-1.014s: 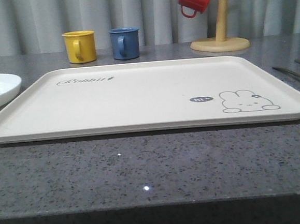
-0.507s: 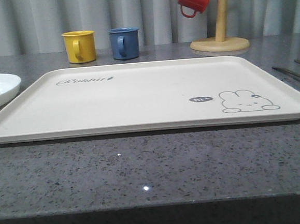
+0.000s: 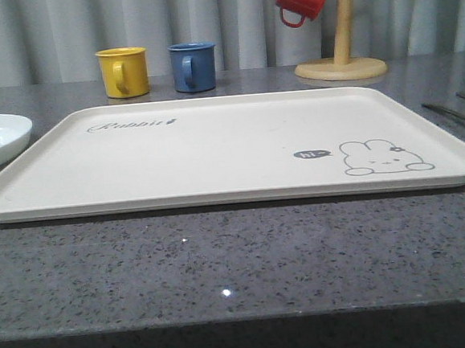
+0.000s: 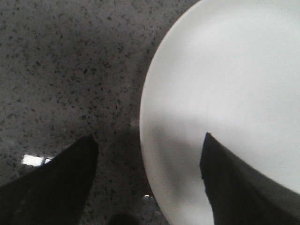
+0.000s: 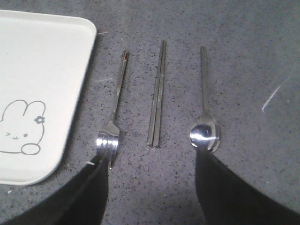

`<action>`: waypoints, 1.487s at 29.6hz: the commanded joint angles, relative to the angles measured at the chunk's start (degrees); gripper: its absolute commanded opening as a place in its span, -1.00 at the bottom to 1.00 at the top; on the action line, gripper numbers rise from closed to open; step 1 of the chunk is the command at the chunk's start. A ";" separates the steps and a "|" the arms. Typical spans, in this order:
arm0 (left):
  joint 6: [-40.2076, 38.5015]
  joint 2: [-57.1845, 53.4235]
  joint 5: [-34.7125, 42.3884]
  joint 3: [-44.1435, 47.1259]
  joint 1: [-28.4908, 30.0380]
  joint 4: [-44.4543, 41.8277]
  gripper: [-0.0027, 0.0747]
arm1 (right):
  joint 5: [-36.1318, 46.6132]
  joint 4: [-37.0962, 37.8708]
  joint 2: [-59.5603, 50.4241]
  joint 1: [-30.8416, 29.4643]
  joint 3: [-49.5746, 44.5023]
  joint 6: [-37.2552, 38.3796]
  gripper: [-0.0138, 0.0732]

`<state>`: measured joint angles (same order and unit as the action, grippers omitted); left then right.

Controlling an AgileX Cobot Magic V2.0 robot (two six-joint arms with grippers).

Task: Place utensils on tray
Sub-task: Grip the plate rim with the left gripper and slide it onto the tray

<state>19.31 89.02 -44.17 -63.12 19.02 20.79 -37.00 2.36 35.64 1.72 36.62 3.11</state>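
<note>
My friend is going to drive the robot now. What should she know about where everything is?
Left gripper: open, fingers straddling the rim of the white plate, holding nothing.
Right gripper: open, above the chopsticks, holding nothing.
Fork, chopsticks and spoon lie side by side on the counter, to the right of the tray. The plate sits off the tray's left end.
Done: nothing is on the tray yet.
Left: move the plate, fork, chopsticks and spoon onto it.
</note>
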 commanded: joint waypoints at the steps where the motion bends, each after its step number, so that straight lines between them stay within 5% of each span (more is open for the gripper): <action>1: 0.11 -0.80 2.53 -1.93 0.05 1.74 0.06 | 3.84 0.91 0.40 -0.14 1.96 -0.51 0.34; 14: 0.11 0.11 2.33 -1.93 0.05 1.74 -0.97 | 3.84 0.91 0.40 -0.14 1.96 -0.51 0.34; 26: 2.76 -8.78 -1.25 -4.79 -2.19 5.05 -0.98 | 3.84 0.91 0.40 -0.14 1.96 -0.51 0.34; 30: 7.94 -9.37 -3.82 -6.42 -7.74 10.73 -0.98 | 3.84 0.91 0.40 -0.14 1.96 -0.51 0.34; 44: 7.96 1.86 3.38 -6.42 -27.76 13.07 -0.98 | 3.84 0.91 0.40 -0.14 1.96 -0.51 0.34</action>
<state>27.27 91.57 -43.78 -67.60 -7.24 31.34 -37.00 2.36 35.64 1.72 36.62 3.11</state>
